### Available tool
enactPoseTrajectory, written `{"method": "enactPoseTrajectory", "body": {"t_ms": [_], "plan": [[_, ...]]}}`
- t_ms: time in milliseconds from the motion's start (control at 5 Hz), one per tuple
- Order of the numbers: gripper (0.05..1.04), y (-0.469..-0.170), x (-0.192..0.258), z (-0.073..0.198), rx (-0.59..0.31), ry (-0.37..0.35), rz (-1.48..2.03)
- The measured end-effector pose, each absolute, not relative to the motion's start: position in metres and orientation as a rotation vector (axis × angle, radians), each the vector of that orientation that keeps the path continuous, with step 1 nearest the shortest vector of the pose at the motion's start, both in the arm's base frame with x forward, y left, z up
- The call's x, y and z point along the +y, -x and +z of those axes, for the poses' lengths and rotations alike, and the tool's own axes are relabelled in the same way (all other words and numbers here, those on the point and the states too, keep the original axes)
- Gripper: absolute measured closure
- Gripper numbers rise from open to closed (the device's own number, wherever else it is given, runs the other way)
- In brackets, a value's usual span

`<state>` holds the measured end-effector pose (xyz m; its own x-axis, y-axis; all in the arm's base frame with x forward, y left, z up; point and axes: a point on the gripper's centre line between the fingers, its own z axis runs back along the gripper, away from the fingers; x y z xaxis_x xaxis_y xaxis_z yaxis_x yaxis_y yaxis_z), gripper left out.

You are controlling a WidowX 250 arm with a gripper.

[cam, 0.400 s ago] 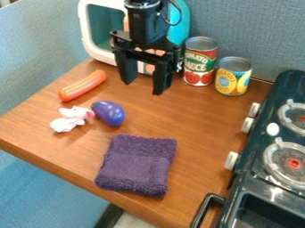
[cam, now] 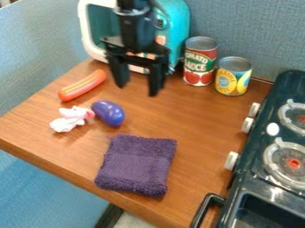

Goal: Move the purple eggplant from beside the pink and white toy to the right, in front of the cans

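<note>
The black gripper (cam: 138,90) hangs open over the back of the wooden counter, in front of the teal toy microwave, with nothing between its fingers. An orange hot dog (cam: 82,85) lies to its left. Below it on the counter rests a shiny purple eggplant-like toy (cam: 108,113), and close beside that on the left is a small white and pink plush figure (cam: 71,119). Nearer the front lies a folded dark purple towel (cam: 137,165).
The teal and white microwave (cam: 177,33) stands against the back partition. To its right are a tomato sauce can (cam: 199,61) and a yellow-labelled can (cam: 233,76). A dark toy stove (cam: 257,189) with white knobs and a front handle borders the counter's right side.
The gripper has shifted a little to the left, still open. The objects on the counter have stayed where they were.
</note>
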<state>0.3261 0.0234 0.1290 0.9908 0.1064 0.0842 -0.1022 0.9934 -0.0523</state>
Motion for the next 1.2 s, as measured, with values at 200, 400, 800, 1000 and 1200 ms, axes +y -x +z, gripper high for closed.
{"method": "enactPoseTrajectory", "body": {"t_ms": [200,400,800,1000,1200], "plan": [[0.083,-0.33,0.066,0.13,-0.151,0.04,0.307],[0.083,-0.335,0.084,0.109,-0.135,0.015,0.487],[0.083,-0.343,0.097,0.087,-0.096,-0.039,0.721],[0.083,-0.347,0.094,0.077,-0.057,-0.01,0.761],[0.083,-0.346,0.1,0.074,-0.052,0.007,0.816]]}}
